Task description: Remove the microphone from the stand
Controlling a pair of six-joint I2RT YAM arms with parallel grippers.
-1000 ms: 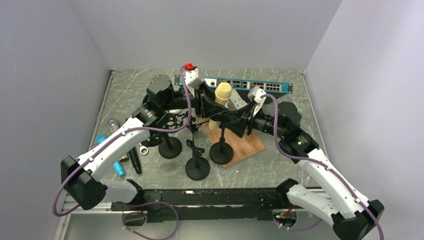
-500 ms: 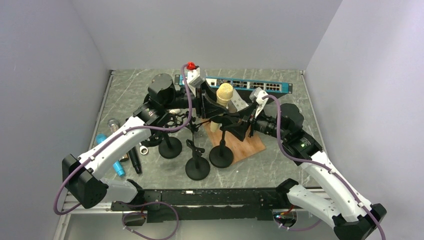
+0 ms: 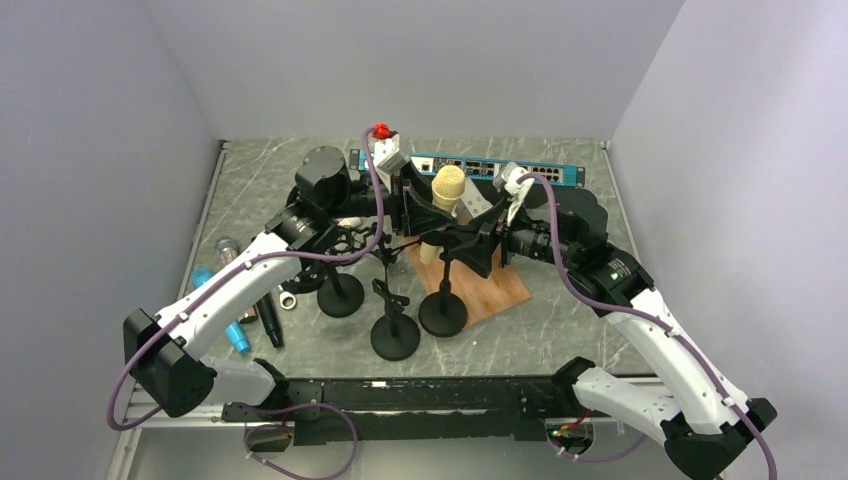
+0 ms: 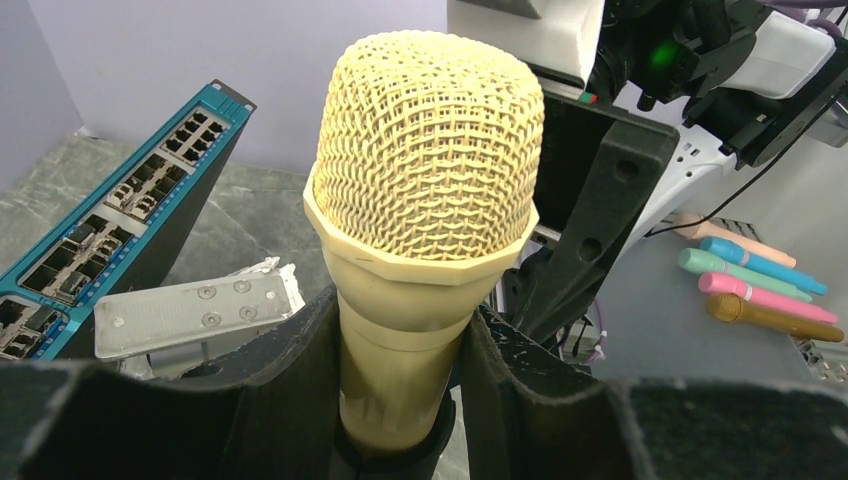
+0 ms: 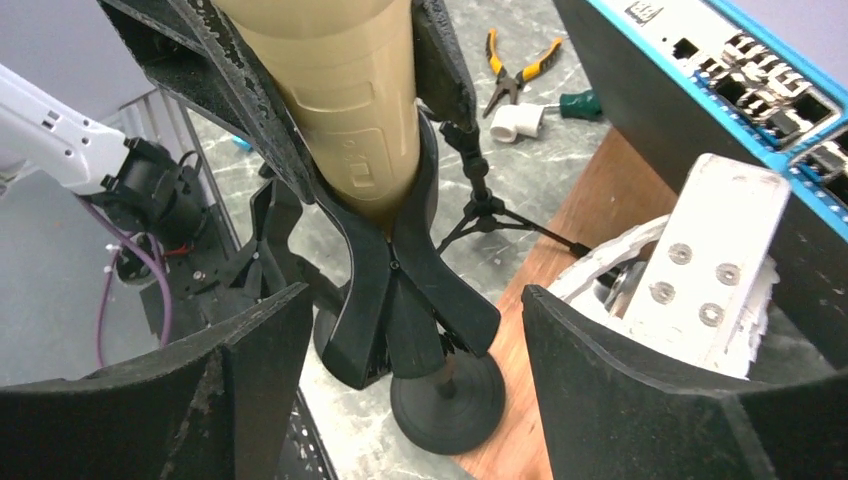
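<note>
The yellow microphone (image 3: pixel 447 188) stands up near the middle of the table (image 3: pixel 575 305), and its thin end sits in the black fork on top of the stand (image 3: pixel 443 308). The stand's round foot rests on the near left corner of a small wooden board (image 3: pixel 500 288). The left gripper (image 3: pixel 420 212) reaches in from the left and its two fingers (image 4: pixel 290 400) press on both sides of the microphone's body, just under the wire ball head, so it pinches the microphone. The right gripper (image 5: pixel 412 300) comes in from the right, lower down, at the height of the fork. Its jaws are spread wide, with the fork in the gap between them and touching neither one. It is crowded on the left: two more black stands (image 3: pixel 340 295) (image 3: pixel 395 337) sit just beside the one with the microphone. Behind it, a long blue box with many small ports (image 3: pixel 500 172) lies along the far edge of the table, close to both grippers. There is more room on the right and in front, where bare grey table shows between the board and the table's edges. Above the microphone's head there is only air.
</note>
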